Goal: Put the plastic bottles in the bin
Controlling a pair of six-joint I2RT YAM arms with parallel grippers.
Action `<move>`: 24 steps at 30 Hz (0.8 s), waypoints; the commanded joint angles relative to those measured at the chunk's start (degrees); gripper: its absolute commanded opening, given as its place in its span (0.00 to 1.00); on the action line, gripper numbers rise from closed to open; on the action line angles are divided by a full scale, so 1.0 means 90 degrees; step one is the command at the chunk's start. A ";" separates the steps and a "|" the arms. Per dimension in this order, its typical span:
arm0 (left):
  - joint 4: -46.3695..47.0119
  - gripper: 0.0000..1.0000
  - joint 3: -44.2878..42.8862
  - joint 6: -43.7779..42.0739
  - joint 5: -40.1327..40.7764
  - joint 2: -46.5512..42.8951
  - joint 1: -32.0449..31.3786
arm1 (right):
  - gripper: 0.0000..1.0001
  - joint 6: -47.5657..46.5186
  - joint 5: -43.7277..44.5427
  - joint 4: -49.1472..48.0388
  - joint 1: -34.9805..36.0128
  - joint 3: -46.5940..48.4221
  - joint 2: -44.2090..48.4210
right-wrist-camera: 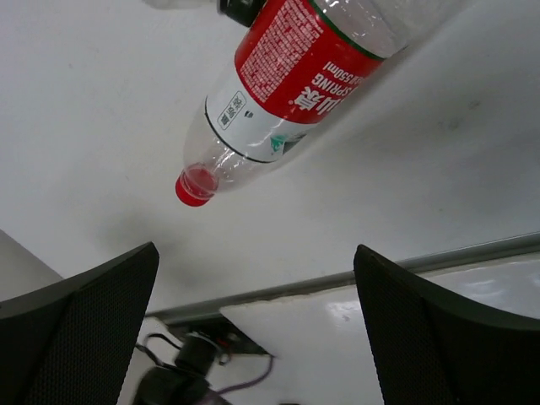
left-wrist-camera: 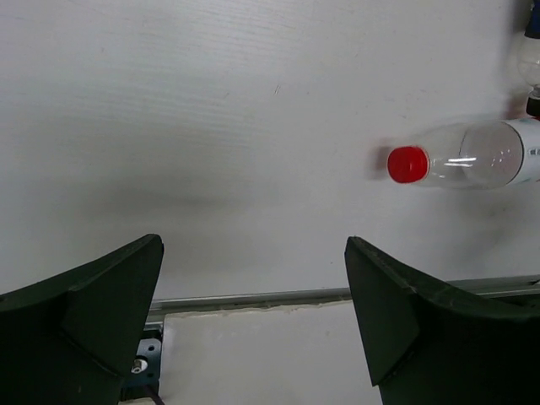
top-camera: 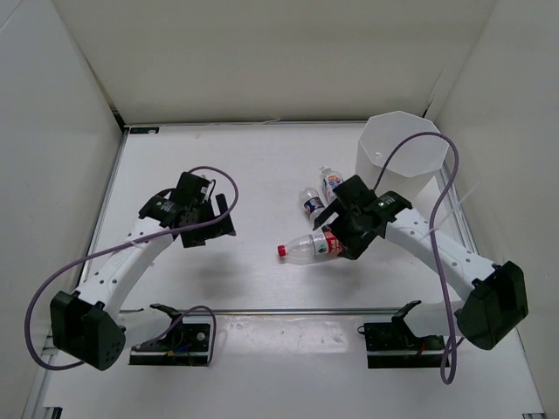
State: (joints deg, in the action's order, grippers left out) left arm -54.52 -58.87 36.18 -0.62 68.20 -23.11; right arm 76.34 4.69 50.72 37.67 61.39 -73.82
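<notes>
The left gripper (left-wrist-camera: 253, 321) has its two dark fingers spread wide with nothing between them. It hangs over bare table left of centre, and its arm runs back to the near left corner. The right gripper (right-wrist-camera: 253, 329) also has its fingers wide apart and empty. It hangs just above the labelled end of a small clear plastic bottle with a red cap and a red-and-white label (right-wrist-camera: 287, 76), not touching it.

That bottle lies on its side right of the centre of the white table (top-camera: 244, 166), with its cap pointing toward the left edge. A metal rail (top-camera: 288, 310) runs along the near edge in front of it.

Just beyond the right gripper, toward the far edge, are a clear bottle with a dark blue label (top-camera: 312, 204) and a clear bottle with a white cap and a white-orange label (top-camera: 330, 183). They lie on their sides. A black cap (right-wrist-camera: 242, 8) shows at the top of the right wrist view.

The tall translucent white many-sided plastic bin (top-camera: 393, 170) stands upright in the far right corner, near those two bottles.
</notes>
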 commanded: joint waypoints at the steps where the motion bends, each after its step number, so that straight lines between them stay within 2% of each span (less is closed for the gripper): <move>1: -0.0133 1.00 0.0222 0.0081 0.0030 -0.0429 -0.0039 | 1.00 0.1739 -0.0160 -0.0293 0.0023 -0.0180 -0.0234; 9: -0.0573 1.00 0.0526 0.0140 0.0089 -0.1162 -0.0039 | 1.00 0.3011 0.0114 -0.0625 0.0082 -0.0112 -0.1279; 20: -0.1139 1.00 0.0584 0.0140 0.0265 -0.1592 -0.0039 | 1.00 0.3442 0.0172 -0.0753 0.0268 0.0279 -0.2373; 22: -0.1197 1.00 0.0584 0.0081 0.0323 -0.1592 -0.0039 | 0.98 0.3442 0.0172 -0.0694 0.0326 0.0279 -0.2461; 24: -0.1198 1.00 0.0643 0.0081 0.0323 -0.1651 -0.0039 | 0.90 0.3442 0.0094 -0.0539 0.0326 0.0220 -0.2520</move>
State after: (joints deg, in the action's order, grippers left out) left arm -64.27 -53.65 37.10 1.19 54.63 -23.11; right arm 105.36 5.37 43.99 40.18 62.08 -95.68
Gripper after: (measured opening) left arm 1.000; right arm 0.917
